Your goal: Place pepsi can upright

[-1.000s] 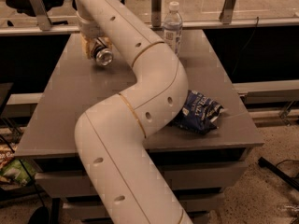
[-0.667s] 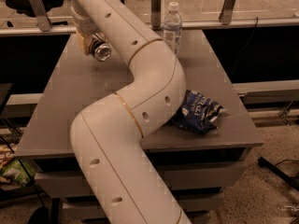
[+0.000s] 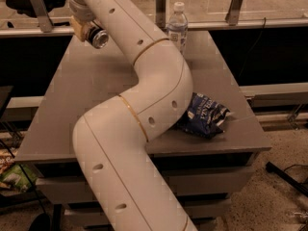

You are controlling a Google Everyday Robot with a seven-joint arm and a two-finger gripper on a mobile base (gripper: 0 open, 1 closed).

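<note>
The pepsi can (image 3: 99, 37) shows as a dark can with a shiny silver end facing me. It lies on its side in my gripper (image 3: 86, 31), at the top left of the camera view, above the far left part of the grey table (image 3: 91, 95). The gripper is shut on the can, with its tan fingers (image 3: 77, 25) around the can's body. Most of the can's body is hidden by the gripper and the wrist. My white arm crosses the table from the bottom middle up to the top left.
A clear water bottle (image 3: 177, 25) with a white cap stands at the table's far edge, right of the arm. A dark blue foil snack bag (image 3: 206, 115) lies near the front right, beside the elbow. A railing with posts runs behind the table.
My gripper has risen with the can held in it, lifting it off the table's far left and further up and back in the view. The bottle and bag have not moved.
</note>
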